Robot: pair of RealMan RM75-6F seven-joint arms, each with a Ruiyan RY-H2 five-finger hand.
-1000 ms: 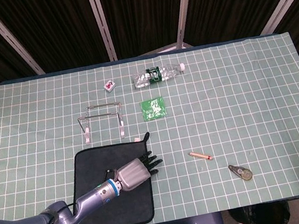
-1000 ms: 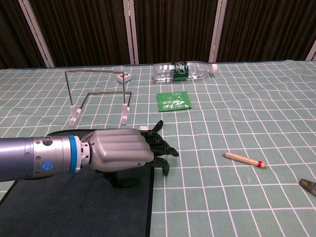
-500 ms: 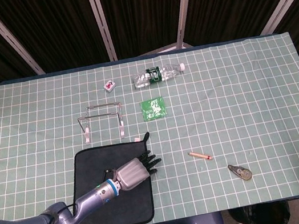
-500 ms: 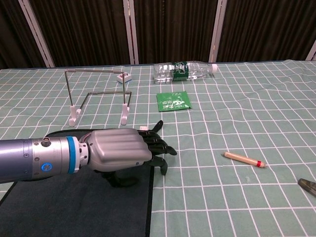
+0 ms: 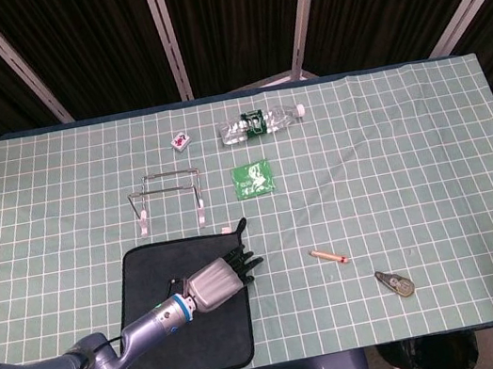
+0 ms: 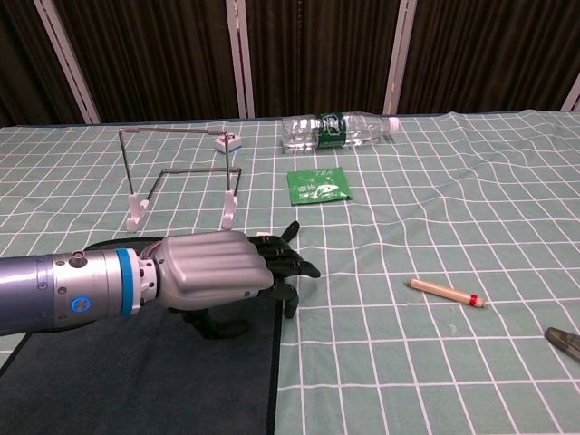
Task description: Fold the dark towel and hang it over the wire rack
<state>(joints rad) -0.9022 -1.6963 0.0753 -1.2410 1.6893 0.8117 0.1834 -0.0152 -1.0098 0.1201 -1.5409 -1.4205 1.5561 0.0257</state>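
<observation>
The dark towel (image 5: 173,336) lies flat at the table's front left, and one corner at its far right stands up in a small peak (image 6: 291,227). My left hand (image 5: 215,285) hovers low over the towel's right edge (image 6: 275,362), palm down. Its dark fingers (image 6: 288,264) reach just past that edge, slightly bent and apart, with nothing seen between them. The wire rack (image 5: 168,194) stands upright behind the towel, about two grid squares beyond my fingertips; it also shows in the chest view (image 6: 181,172). Of my right hand, only a dark finger shows, at the head view's right edge.
A clear plastic bottle (image 5: 261,123) lies at the back, a small tile (image 5: 181,141) to its left. A green packet (image 5: 253,178) sits right of the rack. A wooden stick (image 5: 330,256) and a small tape dispenser (image 5: 397,284) lie front right.
My left hand has drawn back a little to the left over the towel, and its fingers have bent in slightly. The towel and rack have not moved.
</observation>
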